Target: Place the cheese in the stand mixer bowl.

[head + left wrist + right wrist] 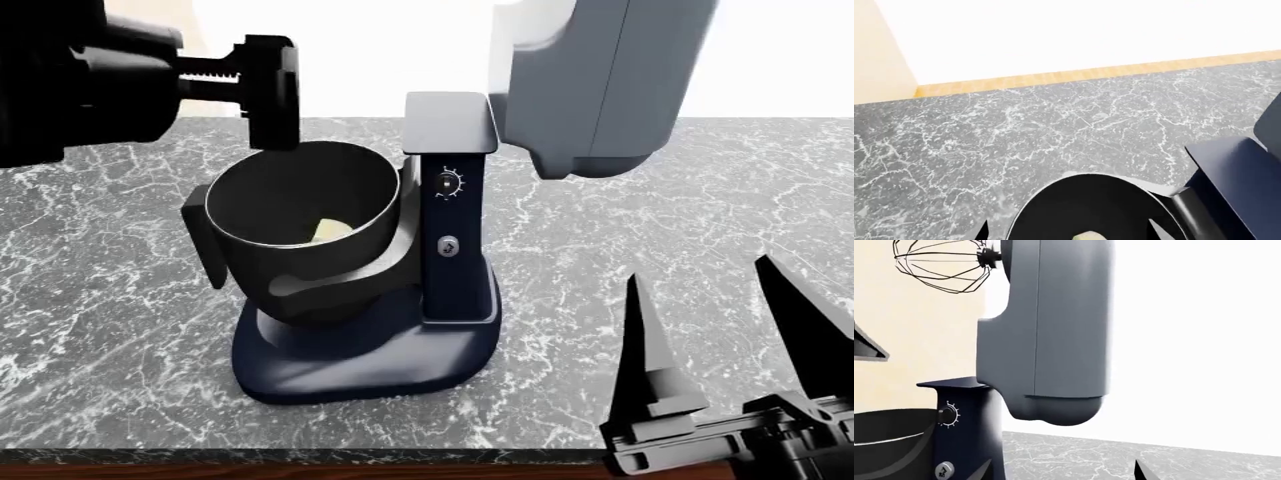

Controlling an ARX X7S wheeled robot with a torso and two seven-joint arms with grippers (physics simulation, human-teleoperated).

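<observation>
The left end effector (267,95) hovers over the far rim of the stand mixer bowl (300,215); its 2 fingers are parted and hold nothing. The cheese (331,231) lies inside the bowl, below this end effector and clear of it. The right end effector (727,320) stands near the front edge of the counter (107,290), fingers wide apart, empty. The mixer head (607,80) is tilted up.
</observation>
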